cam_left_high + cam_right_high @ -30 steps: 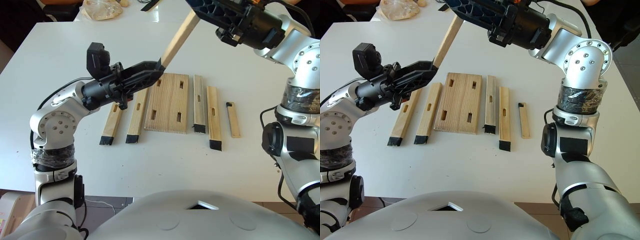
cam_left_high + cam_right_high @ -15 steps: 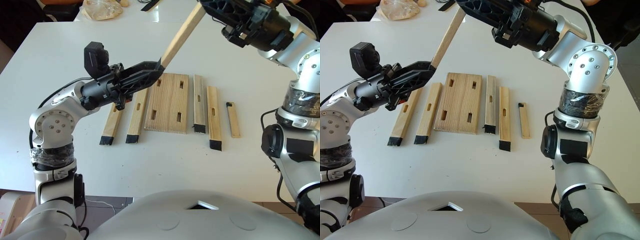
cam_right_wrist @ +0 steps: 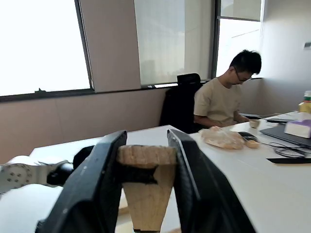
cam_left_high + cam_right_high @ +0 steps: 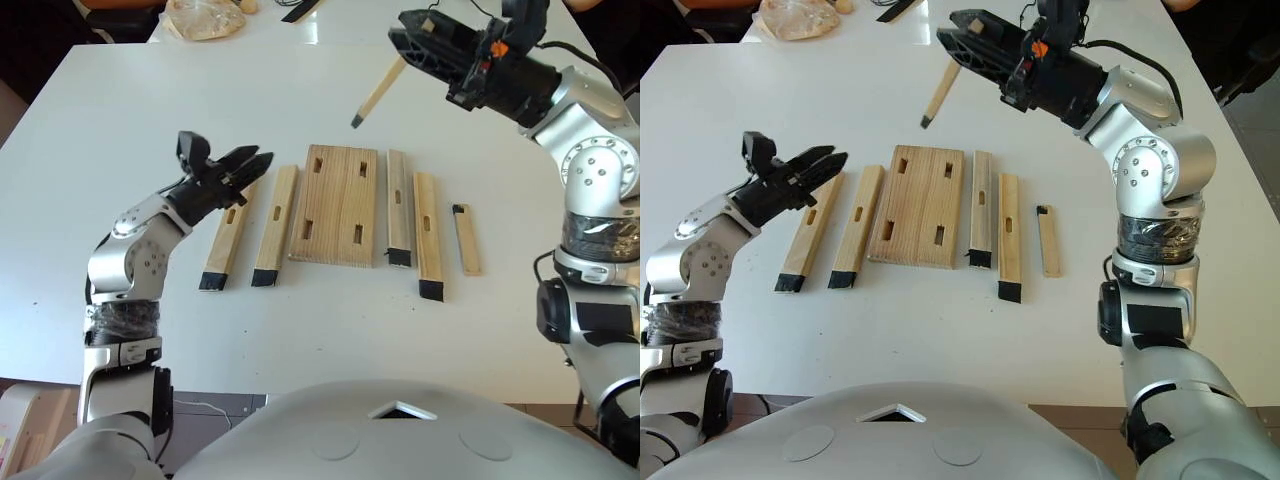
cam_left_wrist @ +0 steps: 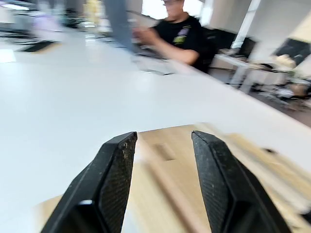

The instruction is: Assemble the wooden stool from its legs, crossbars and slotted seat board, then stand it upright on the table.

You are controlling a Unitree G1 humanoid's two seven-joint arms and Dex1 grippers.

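Observation:
The slotted seat board [image 4: 335, 205] lies flat mid-table. Two legs [image 4: 228, 232] [image 4: 276, 222] lie to its left; two more [image 4: 397, 205] [image 4: 428, 235] and a short crossbar [image 4: 465, 240] lie to its right. My right gripper [image 4: 420, 40] is raised over the table's far side, shut on the top end of another wooden crossbar [image 4: 378, 92] that slants down, dark tip free in the air. The right wrist view shows that crossbar's end [image 3: 146, 194] clamped between the fingers. My left gripper [image 4: 238, 168] hovers open just over the far ends of the left legs, fingers [image 5: 116, 179] apart and holding nothing.
A crumpled bag [image 4: 205, 18] and a dark object [image 4: 300, 10] sit at the table's far edge. The white table [image 4: 330, 320] has bare room in front of the parts and along its left side.
My left gripper has come off the raised crossbar's dark tip, dropped back left and low over the lying legs, and stands open. The right gripper swung the crossbar right, holding it alone.

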